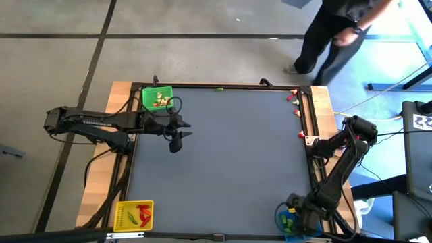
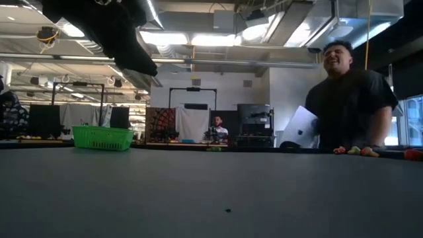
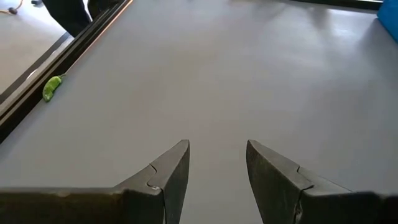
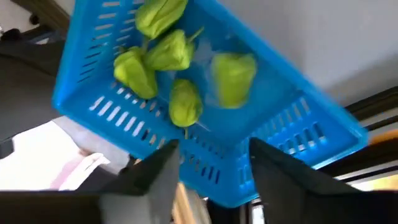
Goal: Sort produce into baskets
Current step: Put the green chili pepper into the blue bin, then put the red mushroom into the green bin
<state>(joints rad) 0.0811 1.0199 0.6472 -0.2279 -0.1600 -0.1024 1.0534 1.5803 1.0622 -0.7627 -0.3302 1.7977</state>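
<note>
Right now my right gripper (image 4: 208,165) hangs with jaws parted above the blue square mesh basket (image 4: 292,134) at the near right corner, holding green toy peppers (image 4: 165,53), five I think; left gripper (image 3: 217,165) hangs released beside the bright green mesh basket (image 1: 156,98).

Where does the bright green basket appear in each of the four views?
High view: green basket at the table's far left corner, beside the left end effector.
Low view: green basket at left, on the far table edge.
Left wrist view: not in it.
Right wrist view: not in it.
Shared landmark: the grey table.
</note>
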